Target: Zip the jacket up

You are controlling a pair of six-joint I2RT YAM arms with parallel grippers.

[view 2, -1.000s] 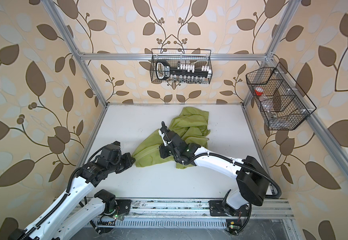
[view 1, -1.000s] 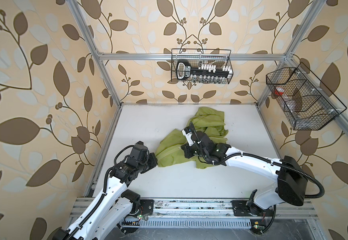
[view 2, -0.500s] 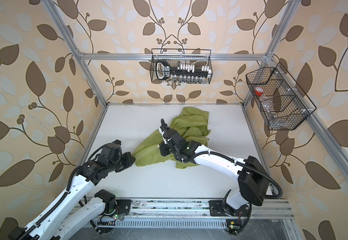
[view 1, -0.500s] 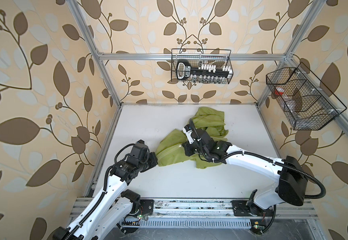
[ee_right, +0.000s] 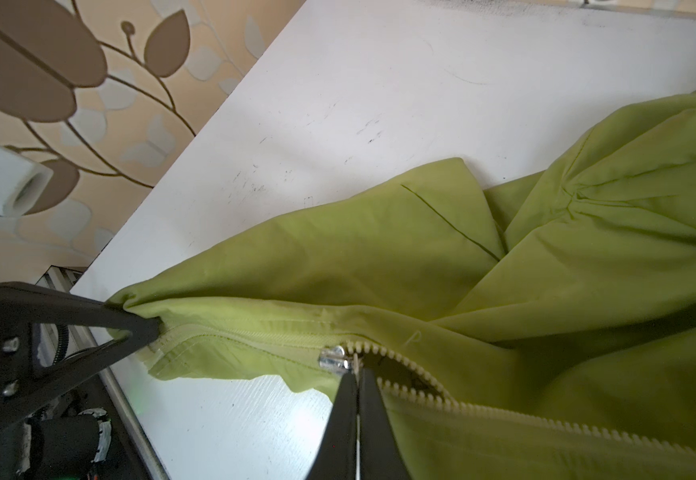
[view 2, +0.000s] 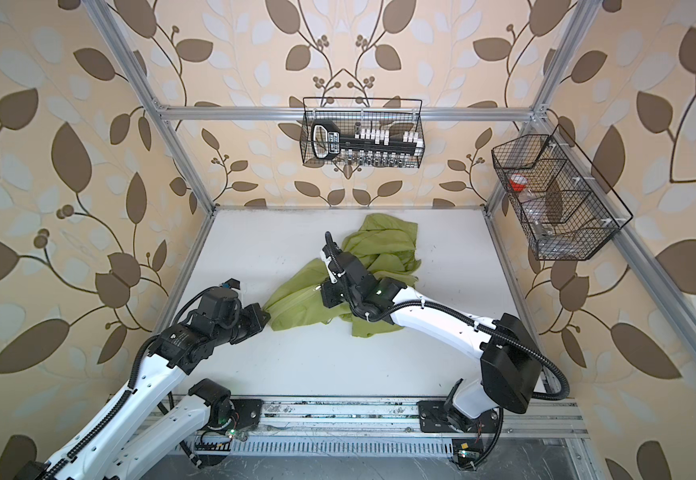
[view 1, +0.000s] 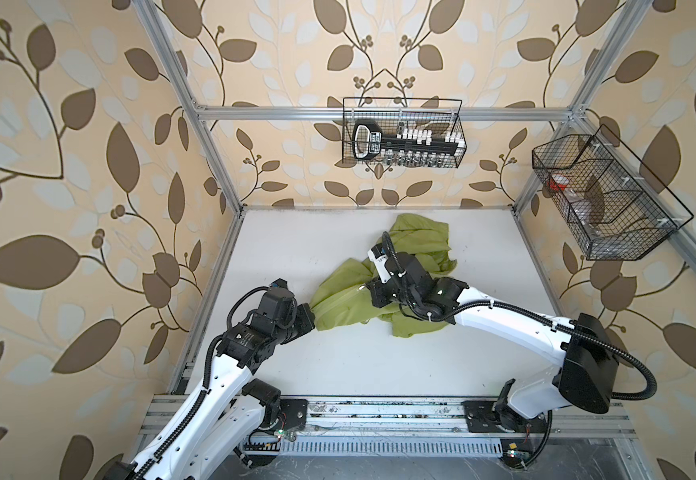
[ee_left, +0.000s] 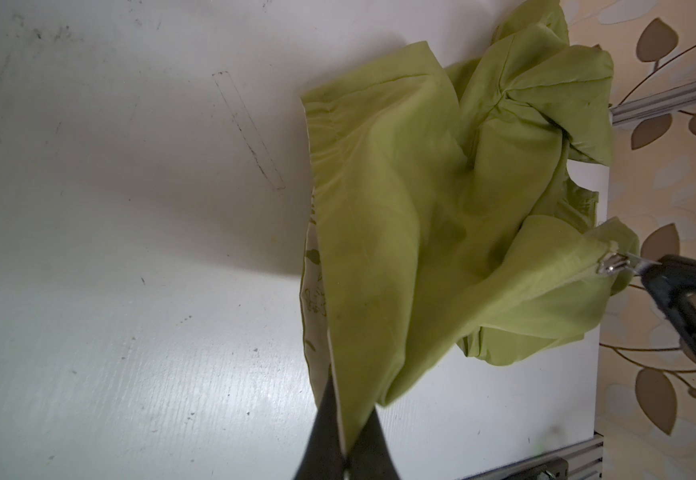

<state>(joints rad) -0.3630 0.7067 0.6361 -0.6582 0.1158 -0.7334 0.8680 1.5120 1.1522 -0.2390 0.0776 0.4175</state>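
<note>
Nearest, at the very tips of the right gripper (ee_right: 356, 372): closed all the way, pinching the flat tab of the metal zipper pull (ee_right: 332, 358), with nothing else between the fingers (ee_right: 342, 415). Gripped there, by the look of it, to drag the slider along its track.

On the side of those tips towards the other arm: a short run of meshed zipper (ee_right: 255, 328). On the opposite side of the tips: two open rows of teeth (ee_right: 421, 380), parting into a dark gap. Judging by that, only the start of the zipping is done, with most of it to come.

At the end of the meshed run, opposite the right fingertips: the left gripper (ee_right: 151, 327), likewise shut hard, clamping the bottom corner of the jacket (ee_right: 338, 249) where the zipper begins. Probably serves as the anchor, keeping the track straight and tensioned against the pull. Caught between the left fingers (ee_left: 323, 436): the green hem edge, with a sliver of white printed lining (ee_left: 313, 299) beside it.

Between the two sets of tips, fabric drawn into a taut ridge. Beyond the right fingers, the remainder slack and crumpled in a heap on the white table (view 1: 359, 353).

Farthest off, well apart from both grippers: a wire basket (view 1: 350, 160) on the back wall and a second basket (view 1: 629, 245) on the side wall, neither involved.
</note>
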